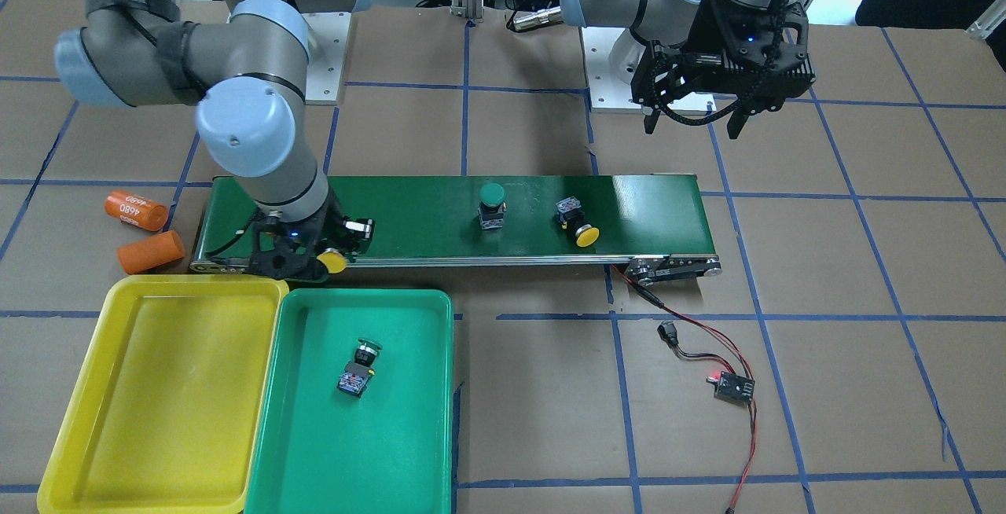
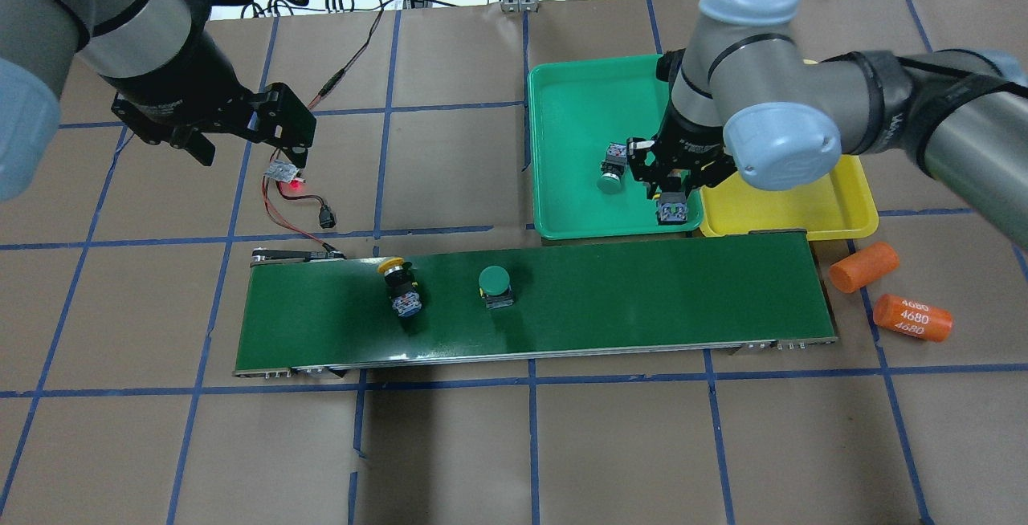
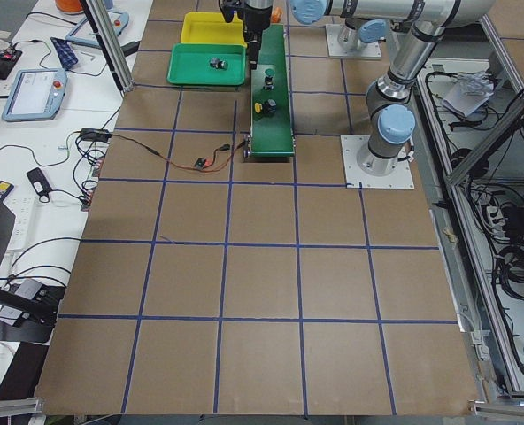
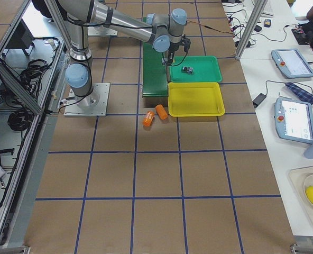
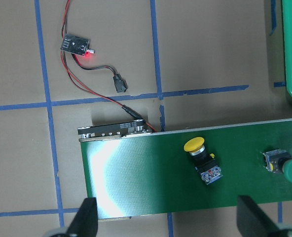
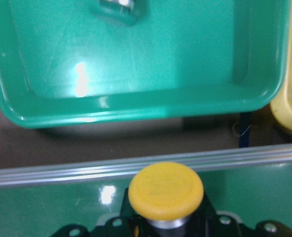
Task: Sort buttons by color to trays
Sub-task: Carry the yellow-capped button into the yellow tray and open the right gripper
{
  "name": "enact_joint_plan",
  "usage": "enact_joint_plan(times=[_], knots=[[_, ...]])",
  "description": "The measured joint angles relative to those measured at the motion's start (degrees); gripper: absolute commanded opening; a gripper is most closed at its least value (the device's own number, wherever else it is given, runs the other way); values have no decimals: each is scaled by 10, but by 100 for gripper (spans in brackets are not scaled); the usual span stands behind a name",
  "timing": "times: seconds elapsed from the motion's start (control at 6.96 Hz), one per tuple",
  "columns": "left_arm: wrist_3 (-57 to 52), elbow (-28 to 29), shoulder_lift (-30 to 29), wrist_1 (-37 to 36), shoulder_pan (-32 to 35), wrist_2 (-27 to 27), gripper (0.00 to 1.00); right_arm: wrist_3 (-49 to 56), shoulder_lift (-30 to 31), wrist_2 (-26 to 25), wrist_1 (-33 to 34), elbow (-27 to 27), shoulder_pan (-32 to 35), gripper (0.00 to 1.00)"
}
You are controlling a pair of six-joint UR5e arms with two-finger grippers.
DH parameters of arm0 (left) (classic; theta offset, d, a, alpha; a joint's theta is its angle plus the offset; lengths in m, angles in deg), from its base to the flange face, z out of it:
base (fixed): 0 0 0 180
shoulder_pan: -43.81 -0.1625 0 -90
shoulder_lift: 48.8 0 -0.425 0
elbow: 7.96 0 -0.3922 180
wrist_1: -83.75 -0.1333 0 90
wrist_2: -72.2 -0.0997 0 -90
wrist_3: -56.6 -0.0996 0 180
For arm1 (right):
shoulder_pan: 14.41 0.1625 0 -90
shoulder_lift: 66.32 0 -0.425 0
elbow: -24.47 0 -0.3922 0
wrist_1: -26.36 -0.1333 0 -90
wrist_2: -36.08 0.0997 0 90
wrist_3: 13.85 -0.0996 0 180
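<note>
R hand (image 2: 673, 193) pinches yellow-cap button (image 1: 332, 262), blk body, at conveyor belt (image 1: 424, 215) edge just beside yellow tray (image 1: 173, 388) & green tray (image 1: 393, 435). Tray'd green button (image 1: 357, 368) lies on its side in green tray. On belt: upright green button (image 1: 491, 203), tipped yellow button (image 1: 576, 223). L hand (image 1: 693, 129) spread, holding nothing. Tabletop (image 1: 534, 404) brown w/ blue tape grid; orange cylinders (image 1: 135, 210), circuit board (image 1: 732, 387). White bench w/ teach pendants (image 4: 291, 61) alongside.
</note>
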Motion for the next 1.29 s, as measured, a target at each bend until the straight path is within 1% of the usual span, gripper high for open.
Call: enact_joint_plan(times=[0.14, 0.29, 0.43, 0.57, 0.72, 0.86, 1.01, 1.29], knots=[[0, -1, 2, 0, 0, 0, 100, 39, -11, -12, 4, 29, -33, 0], [0, -2, 3, -1, 1, 0, 100, 79, -36, -19, 8, 54, -57, 0], [1, -1, 2, -1, 1, 0, 100, 99, -63, -22, 12, 74, -69, 0], [2, 1, 4, -1, 1, -1, 100, 107, -83, -25, 17, 86, -75, 2], [2, 3, 4, 1, 0, -2, 100, 111, -96, -30, 22, 89, -80, 20], [2, 8, 3, 5, -3, -3, 100, 115, -106, -35, 27, 90, -88, 51], [2, 14, 0, 11, -4, -2, 100, 124, -118, -37, 34, 89, -100, 100], [3, 18, -2, 16, -5, -1, 100, 136, -132, -36, 46, 87, -115, 100]])
